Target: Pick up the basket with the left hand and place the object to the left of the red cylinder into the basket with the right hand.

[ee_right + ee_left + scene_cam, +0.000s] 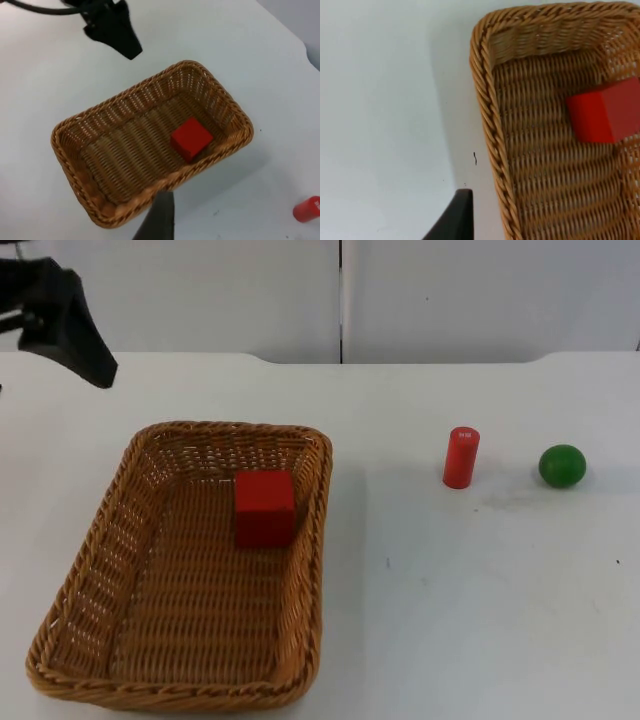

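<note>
A brown wicker basket [322, 530] rests on the white table at the left, and no gripper holds it. A red cube [265, 502] lies inside it near the far right wall; the left wrist view shows the cube [605, 112] and the basket's rim [487, 125]. The red cylinder [461, 457] stands upright to the right of the basket. My left gripper [95, 365] hangs beyond the basket's far left corner, apart from the rim. My right gripper [159, 220] is raised high, looking down on the basket [150, 83], the cube [191, 138] and the left gripper [131, 50].
A green ball [562, 465] lies just right of the red cylinder [307, 209]. The grey partition wall closes off the table's far edge. Bare white table lies between the basket and the cylinder and in front of both.
</note>
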